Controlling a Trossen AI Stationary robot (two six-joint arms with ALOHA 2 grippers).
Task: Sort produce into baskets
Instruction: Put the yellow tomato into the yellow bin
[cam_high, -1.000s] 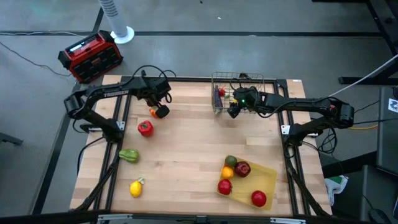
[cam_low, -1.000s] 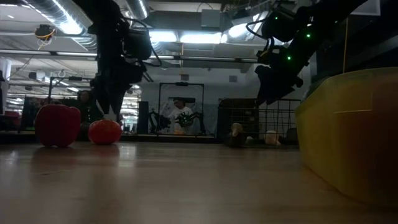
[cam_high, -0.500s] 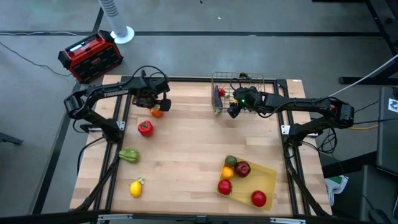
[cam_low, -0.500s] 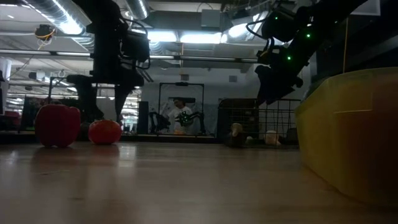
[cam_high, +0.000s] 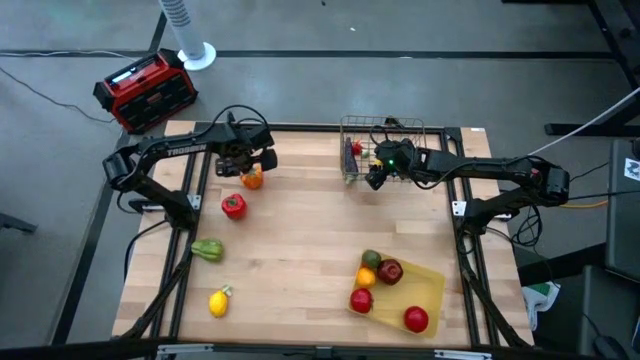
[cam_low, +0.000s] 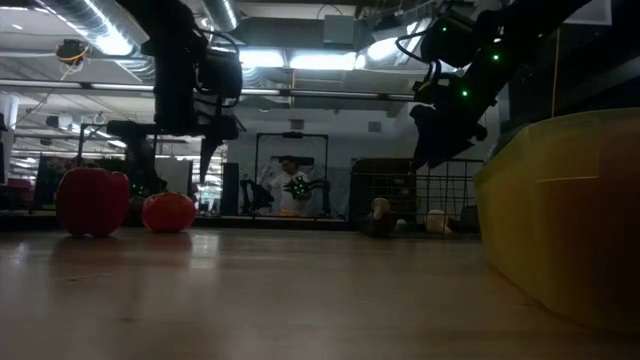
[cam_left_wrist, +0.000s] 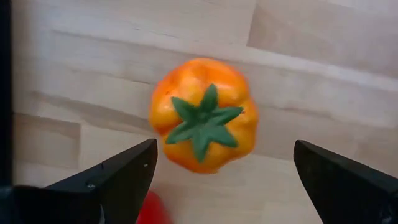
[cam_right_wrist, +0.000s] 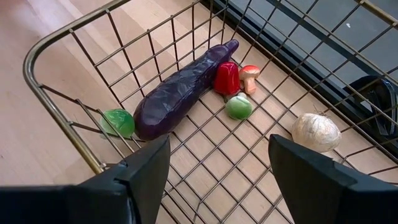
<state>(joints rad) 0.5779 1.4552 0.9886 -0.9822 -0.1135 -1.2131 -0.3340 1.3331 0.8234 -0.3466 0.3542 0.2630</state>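
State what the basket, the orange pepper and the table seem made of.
Basket: thin metal wire, brassy sheen, open grid. Orange pepper: likely moulded plastic, smooth and slightly glossy, with a flat green stem. Table: pale wood planks with visible grain and seams, matte.

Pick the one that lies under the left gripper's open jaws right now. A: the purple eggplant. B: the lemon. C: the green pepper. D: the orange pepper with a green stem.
D: the left wrist view shows the orange pepper on the wood between the left gripper's open jaws, untouched; the purple eggplant lies in the wire basket.
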